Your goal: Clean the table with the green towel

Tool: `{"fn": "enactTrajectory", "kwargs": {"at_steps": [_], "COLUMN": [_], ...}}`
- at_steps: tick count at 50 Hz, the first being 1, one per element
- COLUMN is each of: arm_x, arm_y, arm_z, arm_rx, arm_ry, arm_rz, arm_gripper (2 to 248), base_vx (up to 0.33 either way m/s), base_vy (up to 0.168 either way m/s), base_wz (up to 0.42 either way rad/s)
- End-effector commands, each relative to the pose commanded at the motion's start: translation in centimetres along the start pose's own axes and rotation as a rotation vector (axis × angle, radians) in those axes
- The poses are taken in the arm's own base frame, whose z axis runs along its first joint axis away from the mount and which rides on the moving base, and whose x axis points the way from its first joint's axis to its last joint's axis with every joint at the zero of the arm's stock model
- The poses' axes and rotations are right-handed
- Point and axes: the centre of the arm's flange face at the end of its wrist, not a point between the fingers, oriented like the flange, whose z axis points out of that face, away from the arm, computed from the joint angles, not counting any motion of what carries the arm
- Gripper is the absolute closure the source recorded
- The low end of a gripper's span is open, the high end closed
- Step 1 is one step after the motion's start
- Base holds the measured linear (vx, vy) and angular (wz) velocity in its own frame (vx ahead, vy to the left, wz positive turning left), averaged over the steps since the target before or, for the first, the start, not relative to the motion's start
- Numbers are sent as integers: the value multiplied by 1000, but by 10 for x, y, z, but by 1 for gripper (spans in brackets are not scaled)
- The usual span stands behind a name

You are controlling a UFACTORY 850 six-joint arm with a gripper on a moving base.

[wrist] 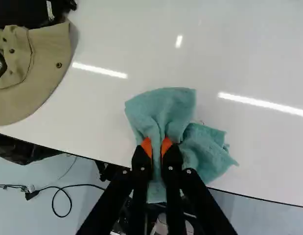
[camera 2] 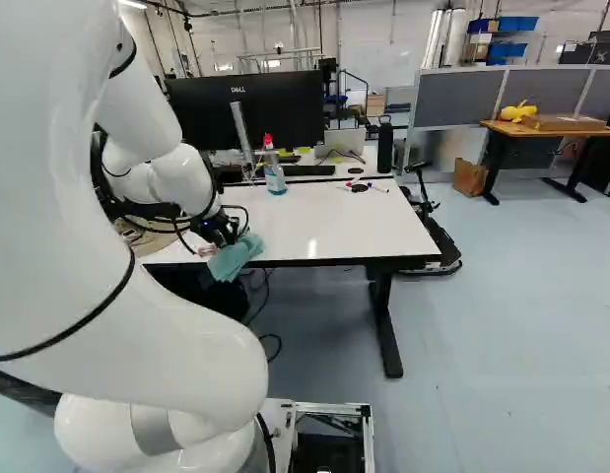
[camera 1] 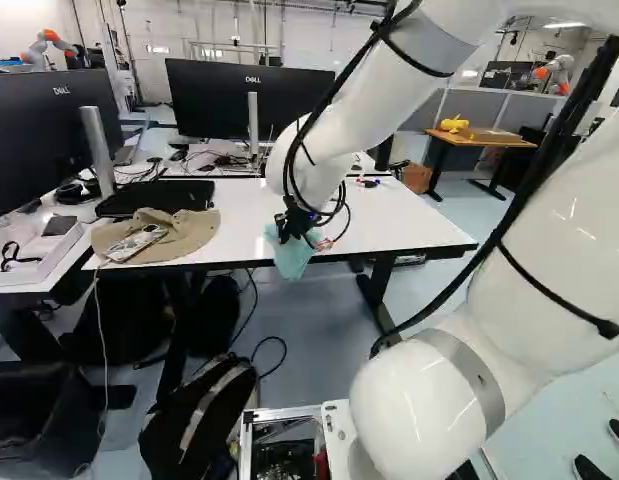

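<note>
1. My gripper (camera 1: 291,226) was at the white table's (camera 1: 409,222) near edge, where the green towel (camera 1: 292,260) hung over.
2. A tan hat (camera 1: 185,238) lay left of me, beside a flat black thing (camera 1: 149,197).
3. A black backpack (camera 1: 194,415) leaned on the floor.
4. Beyond the table stood a monitor (camera 1: 214,100).

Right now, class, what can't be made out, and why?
Wrist view: tabletop under the towel, covered by cloth.
Wrist view: towel's pinched folds, hidden by the hand.
Left base view: leftmost monitor, cut off by edge.
Right base view: print on the bottle, too small.
</note>
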Motion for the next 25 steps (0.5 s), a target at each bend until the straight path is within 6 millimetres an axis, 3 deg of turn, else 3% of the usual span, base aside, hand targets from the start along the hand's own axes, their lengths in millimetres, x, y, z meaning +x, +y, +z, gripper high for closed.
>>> {"fn": "enactTrajectory", "kwargs": {"at_steps": [25], "arm_x": [-11], "arm_y": [40], "arm_z": [-7], "arm_rx": [-51], "arm_ry": [9], "arm_rz": [95], "arm_gripper": [209], "base_vx": [0], "base_vy": [0], "base_wz": [0]}}
